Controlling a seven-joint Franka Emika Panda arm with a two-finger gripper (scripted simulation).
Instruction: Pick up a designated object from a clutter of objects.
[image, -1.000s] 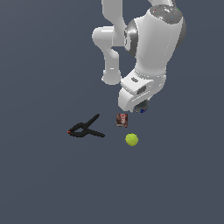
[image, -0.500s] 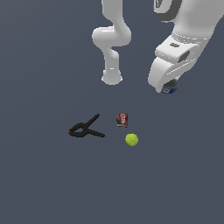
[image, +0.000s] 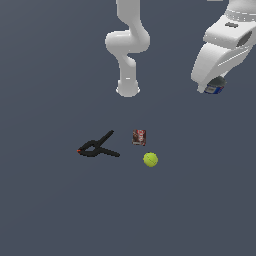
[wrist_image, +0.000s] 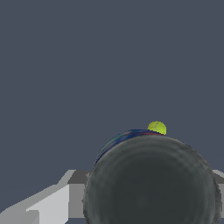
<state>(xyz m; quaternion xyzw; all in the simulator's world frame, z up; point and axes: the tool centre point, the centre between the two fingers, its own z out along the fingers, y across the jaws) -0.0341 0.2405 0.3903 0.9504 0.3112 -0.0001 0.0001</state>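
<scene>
The designated object, a squat can (image: 216, 89) with a blue side, hangs high at the exterior view's right, far above the floor. My gripper (image: 215, 85) is shut on it, mostly hidden under the white hand. In the wrist view the can's dark grey top (wrist_image: 151, 183) fills the frame's lower middle between two grey fingers (wrist_image: 76, 177). The rest of the clutter of objects lies on the floor below: a black spring clamp (image: 98, 148) with a red tip, a dark-red small box (image: 139, 137) and a yellow-green ball (image: 150, 159), which also peeks over the can (wrist_image: 157, 127).
The arm's white base (image: 128, 89) stands behind the clutter, with the arm rising from it out of the frame's top. The dark grey floor (image: 50, 210) stretches flat all around.
The hand has risen and swung toward the exterior view's right, carrying the can away from the spot beside the box. Clamp, box and ball have stayed put.
</scene>
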